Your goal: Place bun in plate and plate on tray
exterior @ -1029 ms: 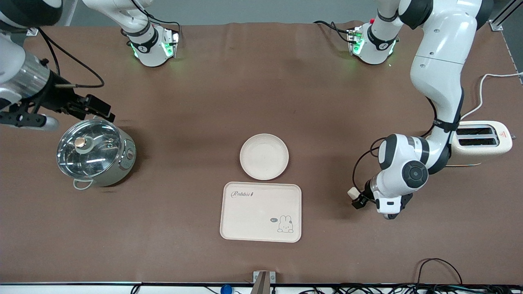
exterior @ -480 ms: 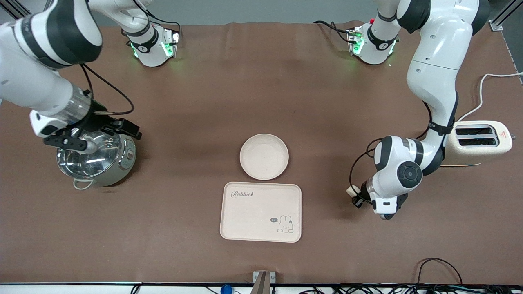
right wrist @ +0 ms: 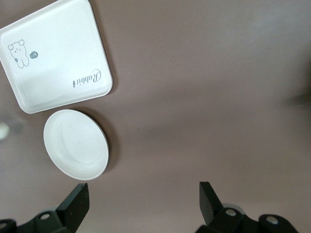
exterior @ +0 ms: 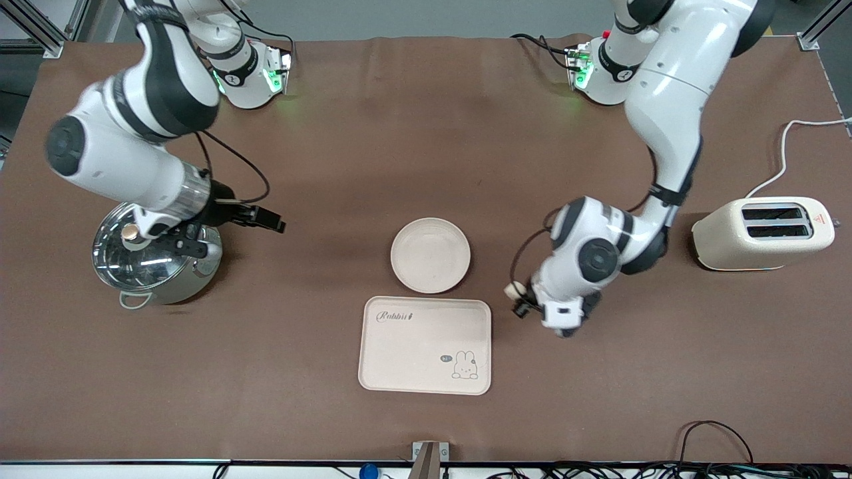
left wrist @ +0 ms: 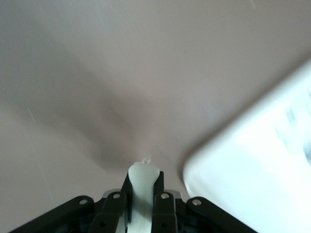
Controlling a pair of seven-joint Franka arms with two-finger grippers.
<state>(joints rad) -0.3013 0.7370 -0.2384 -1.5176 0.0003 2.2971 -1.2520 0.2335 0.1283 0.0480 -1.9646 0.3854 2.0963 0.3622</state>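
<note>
1. The bun (exterior: 514, 290) is held pinched in the left gripper (exterior: 518, 301) over bare table beside the tray (exterior: 426, 386).
2. Right gripper (exterior: 269, 221), jaws spread, moves past the pot (exterior: 154, 259).
3. Step judged: carrying; next, release over the plate (exterior: 430, 229).

A robotics lab is seen here, dressed up with kitchen props. Two arm bases (exterior: 249, 76) lit green are bolted onto a counter (exterior: 373, 146) covered in brown sheet. Cables (exterior: 719, 466) are bundled along the counter's edge, aluminium framing (exterior: 40, 26) is glimpsed at one corner, and a toaster (exterior: 765, 234) and a lidded pot (exterior: 154, 256) are set out as kitchenware.
</note>
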